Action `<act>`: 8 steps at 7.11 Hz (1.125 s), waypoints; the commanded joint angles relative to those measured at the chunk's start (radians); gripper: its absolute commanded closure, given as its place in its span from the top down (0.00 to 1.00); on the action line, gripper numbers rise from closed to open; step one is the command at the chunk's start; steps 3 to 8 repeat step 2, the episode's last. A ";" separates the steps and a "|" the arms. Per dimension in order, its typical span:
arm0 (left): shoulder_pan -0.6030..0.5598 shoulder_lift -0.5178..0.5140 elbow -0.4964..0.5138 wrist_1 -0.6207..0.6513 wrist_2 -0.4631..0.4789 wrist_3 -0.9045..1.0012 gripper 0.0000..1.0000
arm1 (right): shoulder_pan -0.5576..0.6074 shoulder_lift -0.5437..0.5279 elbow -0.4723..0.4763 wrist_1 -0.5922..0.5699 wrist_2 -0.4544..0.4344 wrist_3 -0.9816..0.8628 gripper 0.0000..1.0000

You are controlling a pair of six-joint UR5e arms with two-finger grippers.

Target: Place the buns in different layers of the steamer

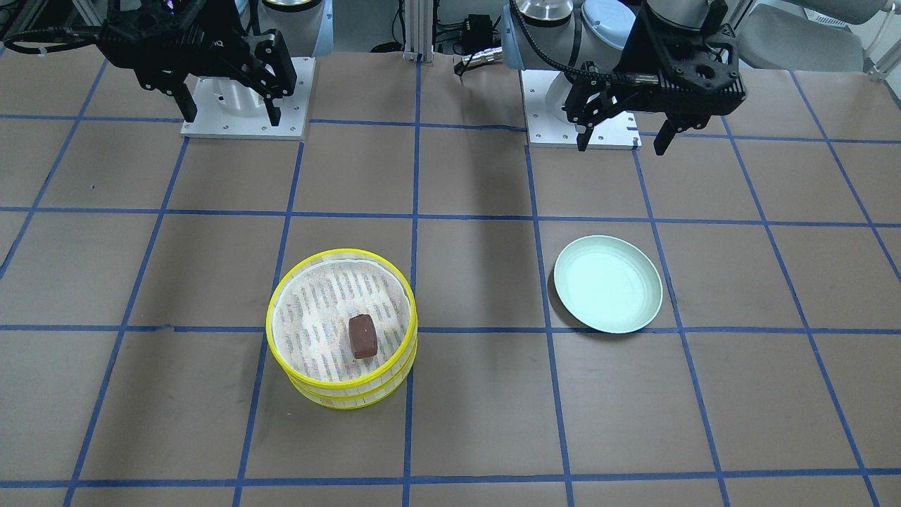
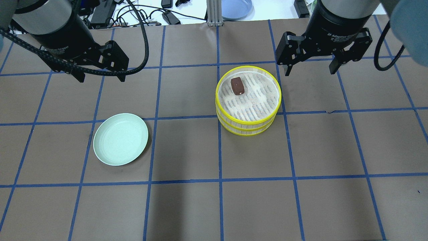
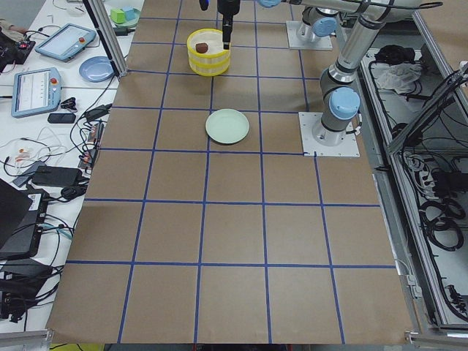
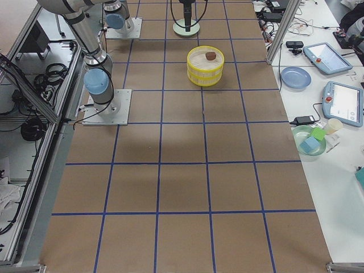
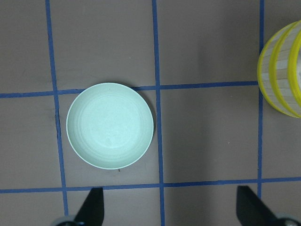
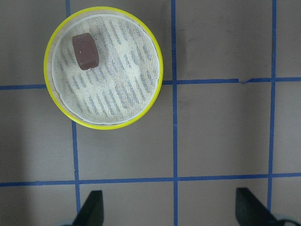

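Observation:
The steamer (image 2: 248,125) is two stacked yellow-rimmed trays on the brown table; it also shows in the front view (image 1: 345,391). The dark reddish-brown bun (image 2: 237,86) lies on the slatted floor of the top tray, near its rim, and shows in the right wrist view (image 6: 85,51) and the front view (image 1: 362,336). The cream-white bun is hidden or out of view. My right gripper (image 2: 310,72) is open and empty, raised beside the steamer on my side. My left gripper (image 2: 101,79) is open and empty, high above the table, on my side of the plate.
A pale green round plate (image 2: 120,139) lies empty on the table left of the steamer, also in the left wrist view (image 5: 109,125). Blue tape lines grid the table. Tablets, cables and a blue plate (image 4: 295,77) sit on the side table beyond the far edge.

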 commanded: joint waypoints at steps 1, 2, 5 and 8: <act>0.001 -0.001 0.000 0.000 0.000 0.000 1.00 | 0.000 0.000 0.000 0.000 0.000 0.000 1.00; 0.002 0.000 0.000 0.000 0.002 0.000 1.00 | 0.000 0.000 0.000 0.000 0.000 0.000 1.00; 0.002 0.000 0.000 0.000 0.002 0.000 1.00 | 0.000 0.000 0.000 0.000 0.000 0.000 1.00; 0.002 0.000 0.000 0.000 0.002 0.000 1.00 | 0.000 0.000 0.000 0.000 0.000 0.000 1.00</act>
